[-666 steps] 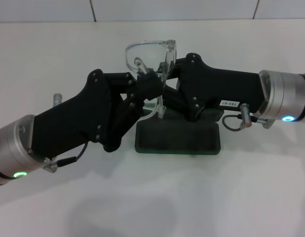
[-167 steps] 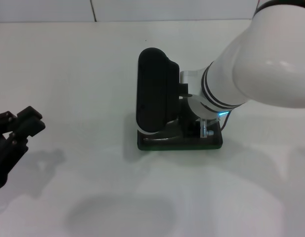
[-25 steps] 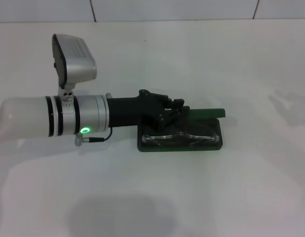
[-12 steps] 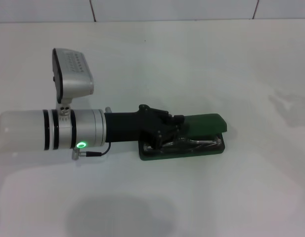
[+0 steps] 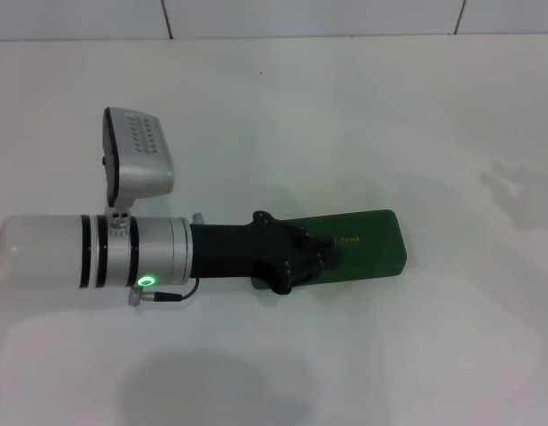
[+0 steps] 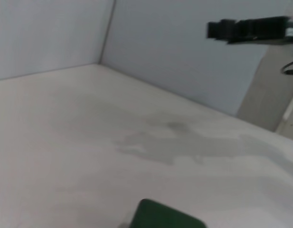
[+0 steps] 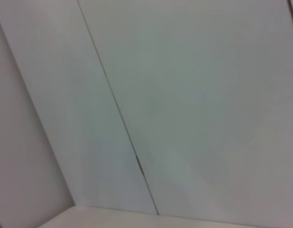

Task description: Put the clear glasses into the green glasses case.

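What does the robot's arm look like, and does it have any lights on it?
The left arm is a fat white and silver tube with thin black rings. A small green light glows near its wrist, next to a thin black cable. A grey box with rows of dots stands on top. The left gripper is chunky, angular and black. The right arm is out of the head view.

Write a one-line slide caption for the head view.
Left gripper rests on the lid of the closed green glasses case on the white table; glasses not visible.
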